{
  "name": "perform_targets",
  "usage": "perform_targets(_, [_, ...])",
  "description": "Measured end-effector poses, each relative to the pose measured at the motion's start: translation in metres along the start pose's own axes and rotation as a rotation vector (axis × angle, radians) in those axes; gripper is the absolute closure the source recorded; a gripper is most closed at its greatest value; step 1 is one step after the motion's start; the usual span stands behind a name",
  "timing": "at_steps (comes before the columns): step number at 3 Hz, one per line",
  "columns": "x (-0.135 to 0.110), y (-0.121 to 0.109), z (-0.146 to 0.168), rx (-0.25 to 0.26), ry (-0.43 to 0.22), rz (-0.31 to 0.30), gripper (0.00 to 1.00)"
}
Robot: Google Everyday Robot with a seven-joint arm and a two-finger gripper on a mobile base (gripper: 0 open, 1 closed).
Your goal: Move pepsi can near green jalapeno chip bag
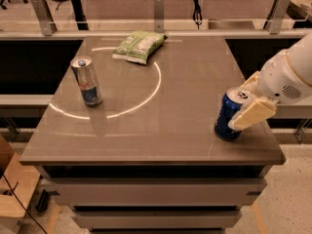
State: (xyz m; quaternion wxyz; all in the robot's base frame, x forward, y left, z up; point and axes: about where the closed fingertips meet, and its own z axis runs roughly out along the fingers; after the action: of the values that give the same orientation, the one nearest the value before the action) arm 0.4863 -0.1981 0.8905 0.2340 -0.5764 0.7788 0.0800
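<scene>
The pepsi can [224, 115], dark blue with a silver top, stands upright near the table's right front corner. My gripper [240, 106] comes in from the right and is closing, about half open, with one cream finger [252, 113] across the can's front right side and the other behind its top, so the can stands between them. The green jalapeno chip bag [140, 46] lies flat at the far middle of the table, well away from the can.
A taller, slim silver-and-blue can [87, 81] stands on the left side of the table [161, 130]. A bright light arc curves across the tabletop. A rail with metal posts [158, 11] runs behind the table. The can stands close to the right and front edges.
</scene>
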Motion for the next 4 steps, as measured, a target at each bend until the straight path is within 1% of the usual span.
perform_targets(1, [-0.002,-0.004,-0.008,0.025,0.013,0.002,0.65])
perform_targets(2, [-0.032,-0.016,-0.037,0.104,-0.023,-0.038,0.88])
perform_targets(3, [-0.032,-0.015,-0.036,0.103,-0.022,-0.038,1.00])
perform_targets(4, [-0.032,-0.017,-0.032,0.103,-0.028,-0.015,1.00])
